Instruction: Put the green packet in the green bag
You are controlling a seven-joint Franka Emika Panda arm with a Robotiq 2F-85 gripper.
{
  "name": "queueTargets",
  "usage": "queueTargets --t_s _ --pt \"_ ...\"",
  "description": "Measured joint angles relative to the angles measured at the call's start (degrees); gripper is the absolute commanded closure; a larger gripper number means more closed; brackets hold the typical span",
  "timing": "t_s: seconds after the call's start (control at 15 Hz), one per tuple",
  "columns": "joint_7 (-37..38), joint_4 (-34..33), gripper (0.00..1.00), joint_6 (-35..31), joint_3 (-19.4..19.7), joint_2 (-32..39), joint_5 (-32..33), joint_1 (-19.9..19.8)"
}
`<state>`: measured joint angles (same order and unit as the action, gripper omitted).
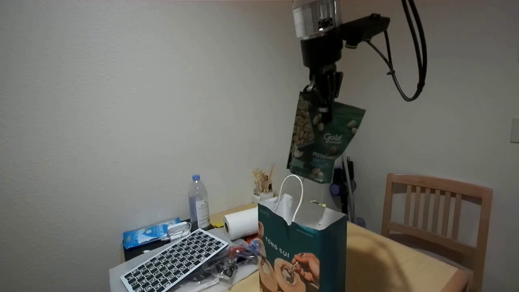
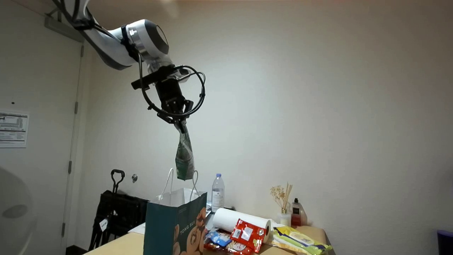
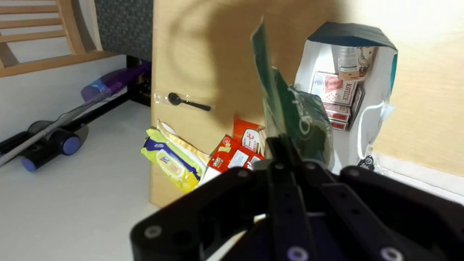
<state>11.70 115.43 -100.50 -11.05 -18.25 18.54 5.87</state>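
Observation:
The green packet (image 1: 338,140) hangs upright from my gripper (image 1: 327,115), which is shut on its top edge. In an exterior view the packet (image 2: 184,157) shows nearly edge-on, its bottom close to the bag's white handles. The green bag (image 1: 302,239) stands upright on the table, open at the top, below the packet. It also shows in an exterior view (image 2: 161,226). In the wrist view the packet (image 3: 308,119) is between my fingertips (image 3: 284,146) and overlaps part of the opening of the bag (image 3: 351,34). The packet's lower end is hidden there.
Card boxes (image 3: 333,87) and a printed pouch (image 3: 353,61) lie inside the bag. Red packets (image 2: 249,233), a paper roll (image 2: 240,219), yellow wipes (image 2: 300,241) and a bottle (image 2: 218,193) stand or lie beside it. A spoon (image 3: 188,102) and a chequered board (image 1: 174,259) lie on the table.

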Motion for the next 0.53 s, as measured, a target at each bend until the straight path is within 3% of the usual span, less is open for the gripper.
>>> queueTargets --t_s 0.53 --pt "0.10 0.88 1.00 -0.89 0.66 6.02 -1.14 0.34"
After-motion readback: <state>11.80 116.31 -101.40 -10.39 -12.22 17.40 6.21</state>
